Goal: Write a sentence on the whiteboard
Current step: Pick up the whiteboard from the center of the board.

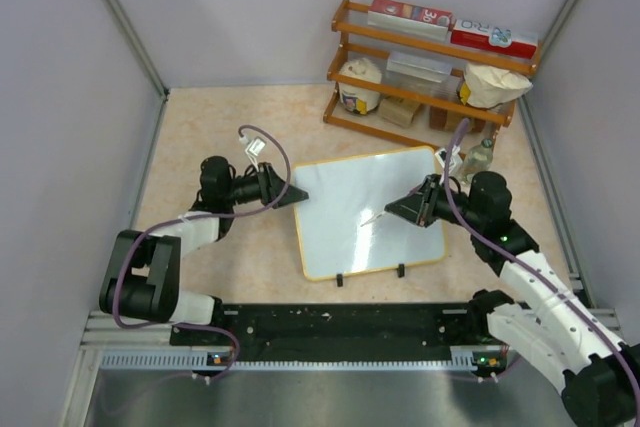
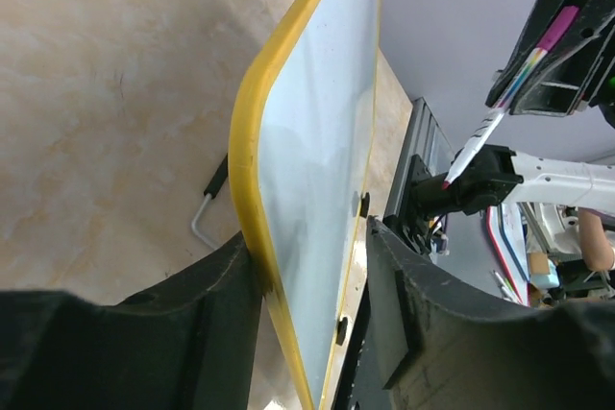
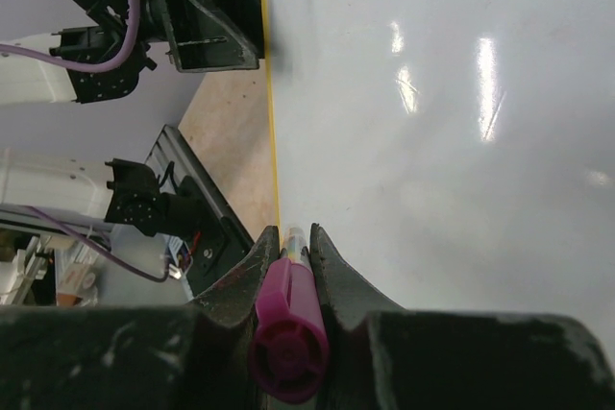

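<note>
Two hands, one whiteboard (image 1: pixel 340 197), one marker (image 3: pixel 287 325), two black clip feet (image 1: pixel 341 280). Whiteboard is tilted up mid-bench (image 1: pixel 220 137). Left hand (image 1: pixel 298 193) straddles its left corner, grip unclear. Right hand (image 1: pixel 395 211) clamps the pink-capped marker over the board. Whether the tip touches the board is hard to make out.

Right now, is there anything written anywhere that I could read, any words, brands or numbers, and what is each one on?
The whiteboard: blank, no writing yet.
The left red-and-white box on the shelf top: perhaps "3D", too blurred to be sure.
The right red-and-white box: big letters, too blurred to read.
The white jar: label too small to read.
The marker: no readable print.
</note>
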Robot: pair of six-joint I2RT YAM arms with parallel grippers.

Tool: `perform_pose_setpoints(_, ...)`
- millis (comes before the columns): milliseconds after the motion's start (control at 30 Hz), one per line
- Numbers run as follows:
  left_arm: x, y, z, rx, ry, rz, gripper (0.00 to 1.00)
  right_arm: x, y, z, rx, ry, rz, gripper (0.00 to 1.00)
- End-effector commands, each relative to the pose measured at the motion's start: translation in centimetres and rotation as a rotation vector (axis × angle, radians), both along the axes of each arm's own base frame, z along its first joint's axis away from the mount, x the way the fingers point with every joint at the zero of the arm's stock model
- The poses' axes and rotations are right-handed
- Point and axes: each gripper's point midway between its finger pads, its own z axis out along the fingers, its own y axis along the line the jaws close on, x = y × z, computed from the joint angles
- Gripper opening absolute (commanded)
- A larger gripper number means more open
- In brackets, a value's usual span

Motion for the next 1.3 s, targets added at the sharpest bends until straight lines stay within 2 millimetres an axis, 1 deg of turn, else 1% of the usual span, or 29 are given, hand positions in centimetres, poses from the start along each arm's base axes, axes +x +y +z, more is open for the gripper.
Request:
perform_pose_setpoints(0,-0.5,-0.4,-0.2,0.031,-0.060,-0.029,0.45,0.1,0.8,3.4,0.006,-0.101,0.004,0.00)
perform_pose_setpoints(100,-1.0,-0.7,-0.8,0.040,-0.052,-0.048,0.37,0.0,1.1,3.5,0.000,-0.108,0.003,0.00)
perform_pose_setpoints(200,-1.5,-0.9,-1.8,0.050,-0.035,-0.057,0.31,0.0,1.3,3.5,0.000,-0.103,-0.002,0.00)
perform_pose_setpoints(267,-1.7,-0.9,-2.4,0.054,-0.022,-0.061,0.20,0.1,1.4,3.6,-0.001,-0.107,-0.003,0.00)
perform_pose_setpoints(333,-1.9,-1.0,-2.5,0.054,-0.019,-0.070,0.11,0.1,1.4,3.4,-0.007,-0.105,-0.006,0.00)
perform_pose_setpoints(367,-1.9,-1.0,-2.7,0.057,-0.015,-0.068,0.08,0.2,1.4,3.3,-0.007,-0.104,-0.008,0.00)
perform_pose_setpoints(467,-1.8,-0.9,-2.8,0.065,-0.016,-0.067,0.01,0.1,1.6,3.3,-0.010,-0.106,-0.005,0.00)
perform_pose_setpoints(533,-1.9,-0.9,-2.9,0.072,-0.019,-0.064,0.02,0.2,1.6,3.0,-0.026,-0.105,-0.006,0.00)
perform_pose_setpoints(633,-1.7,-0.6,-3.2,0.098,-0.021,-0.046,0.06,0.3,1.6,3.2,-0.030,-0.108,-0.008,0.00)
perform_pose_setpoints(667,-1.6,-0.6,-3.3,0.104,-0.022,-0.044,0.13,0.3,1.6,3.2,-0.031,-0.110,-0.004,0.00)
perform_pose_setpoints(767,-1.6,-0.5,-3.3,0.110,-0.027,-0.039,0.27,0.4,1.5,3.2,-0.042,-0.118,-0.007,0.00)
perform_pose_setpoints(800,-1.6,-0.5,-3.3,0.111,-0.028,-0.038,0.37,0.6,1.5,3.3,-0.043,-0.120,-0.012,0.00)
perform_pose_setpoints(833,-1.7,-0.5,-3.5,0.116,-0.029,-0.034,0.42,0.5,1.5,3.3,-0.044,-0.121,-0.008,0.00)
perform_pose_setpoints(867,-1.7,-0.5,-3.5,0.116,-0.029,-0.035,0.44,0.5,1.6,3.3,-0.043,-0.118,-0.006,0.00)
perform_pose_setpoints(900,-1.7,-0.5,-3.4,0.115,-0.031,-0.035,0.50,0.5,1.6,3.2,-0.043,-0.117,-0.004,0.00)
perform_pose_setpoints(1000,-1.9,-0.5,-3.1,0.109,-0.049,-0.038,0.58,0.6,1.5,3.1,-0.049,-0.122,-0.008,0.00)
perform_pose_setpoints(1033,-2.2,-0.4,-3.0,0.107,-0.052,-0.035,0.63,0.6,1.5,3.1,-0.050,-0.121,-0.010,0.00)
perform_pose_setpoints(1133,-2.3,-0.2,-3.0,0.114,-0.074,-0.019,0.71,0.6,1.6,3.2,-0.045,-0.123,-0.008,0.00)
perform_pose_setpoints(1267,-2.5,-0.1,-2.8,0.112,-0.090,-0.011,0.75,0.8,1.7,3.1,-0.049,-0.122,-0.006,0.00)
